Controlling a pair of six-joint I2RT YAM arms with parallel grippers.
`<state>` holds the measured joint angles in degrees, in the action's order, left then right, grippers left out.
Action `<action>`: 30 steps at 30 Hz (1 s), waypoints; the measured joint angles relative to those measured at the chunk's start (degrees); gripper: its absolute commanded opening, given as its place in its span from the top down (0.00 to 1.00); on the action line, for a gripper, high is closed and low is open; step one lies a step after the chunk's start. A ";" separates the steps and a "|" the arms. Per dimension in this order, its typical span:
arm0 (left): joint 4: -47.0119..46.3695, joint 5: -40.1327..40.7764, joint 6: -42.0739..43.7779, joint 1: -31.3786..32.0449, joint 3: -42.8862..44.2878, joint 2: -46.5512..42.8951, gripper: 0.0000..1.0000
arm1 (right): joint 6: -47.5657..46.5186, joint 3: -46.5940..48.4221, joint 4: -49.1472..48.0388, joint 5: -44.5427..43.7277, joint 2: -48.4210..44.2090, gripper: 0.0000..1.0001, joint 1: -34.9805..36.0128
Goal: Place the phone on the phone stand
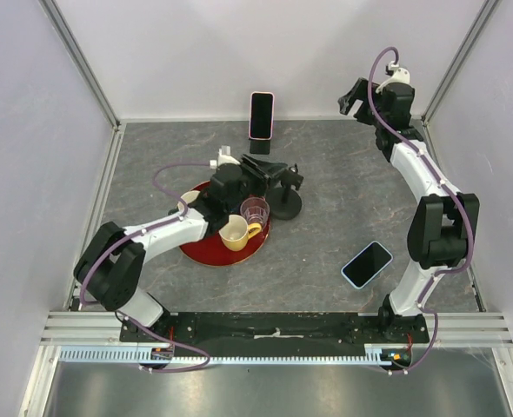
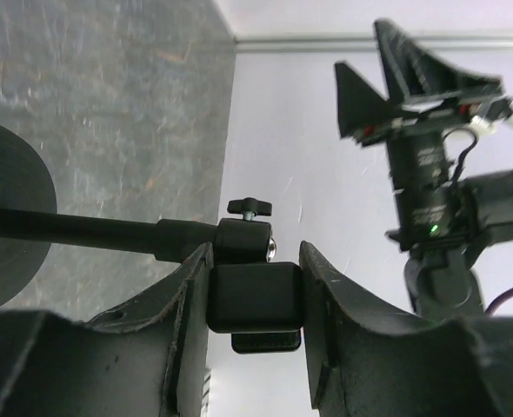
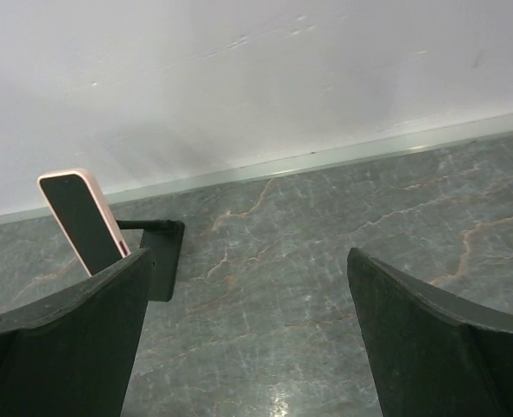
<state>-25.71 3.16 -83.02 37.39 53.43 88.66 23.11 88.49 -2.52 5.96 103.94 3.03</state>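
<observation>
A black phone stand (image 1: pixel 284 201) with a round base stands mid-table, just right of the red tray. My left gripper (image 1: pixel 272 174) is shut on the stand's black head block (image 2: pixel 255 295); the stand's pole (image 2: pixel 83 231) and base (image 2: pixel 4 226) run off to the left in the left wrist view. A phone in a light blue case (image 1: pixel 366 264) lies flat on the table at the right front. A second phone in a pink case (image 1: pixel 261 115) leans on another stand at the back wall, also in the right wrist view (image 3: pixel 81 221). My right gripper (image 1: pixel 352 97) is raised at the back right, open and empty (image 3: pixel 248 261).
A red tray (image 1: pixel 201 248) holds a yellow cup (image 1: pixel 236 233) and a clear glass (image 1: pixel 255 211) under my left forearm. White walls enclose the grey table. My right arm (image 2: pixel 430 174) shows in the left wrist view.
</observation>
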 measured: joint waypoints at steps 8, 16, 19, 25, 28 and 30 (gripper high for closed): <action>-8.59 2.80 -3.04 6.05 -5.49 2.93 0.98 | 0.09 -0.46 0.02 0.17 -0.28 0.02 -1.38; -14.64 2.89 -4.98 7.87 -6.36 6.45 0.98 | 0.48 -0.50 0.02 0.74 -0.28 0.02 -1.27; -15.23 4.22 -5.07 9.35 -7.06 6.27 0.93 | 0.70 -0.50 0.02 0.90 -0.28 0.02 -1.27; -15.06 7.69 -7.28 13.03 -10.56 4.13 0.53 | 0.76 -0.50 0.28 2.78 -0.28 0.02 -1.27; -13.75 8.92 -7.93 13.90 -11.52 2.56 0.19 | 0.66 -0.50 1.38 4.42 -0.31 0.02 -1.27; -13.35 9.40 -8.20 14.14 -11.76 1.51 0.10 | 0.42 -0.50 2.84 4.98 -0.48 0.02 -1.27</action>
<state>-39.07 12.56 -91.22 51.53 41.67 90.17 23.53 87.99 0.32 10.94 103.46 1.76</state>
